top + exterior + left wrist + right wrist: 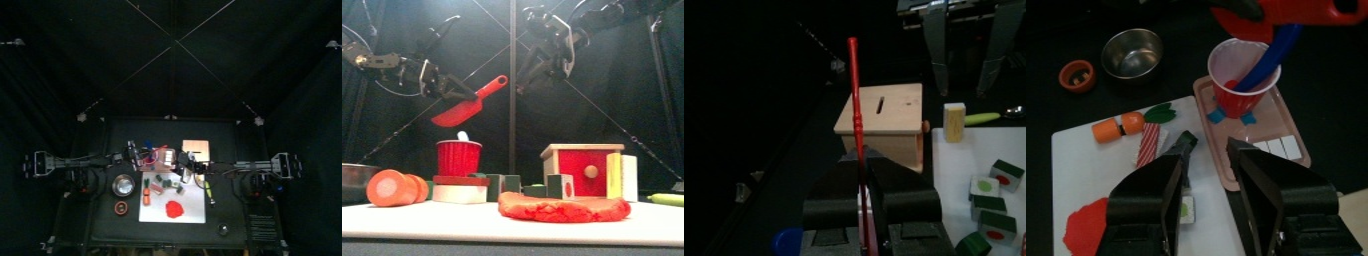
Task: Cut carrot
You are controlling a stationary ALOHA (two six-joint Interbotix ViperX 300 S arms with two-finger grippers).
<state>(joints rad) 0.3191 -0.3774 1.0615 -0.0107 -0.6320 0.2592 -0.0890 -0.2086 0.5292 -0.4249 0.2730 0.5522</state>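
Two arms up, nothing's on the carrot (1133,125) yet; it's lying on the white board (1106,185). Left gripper (869,205) is clamped on a red toy knife; right gripper (1208,160) hangs wide open, empty. Risk: the red cup (1240,80) just behind could get knocked over on the way down.

carrot (1129,125) | orange toy with green leafy top | lying flat on white mat (1080,180) | whole, uncut | just beside striped block (1149,147)
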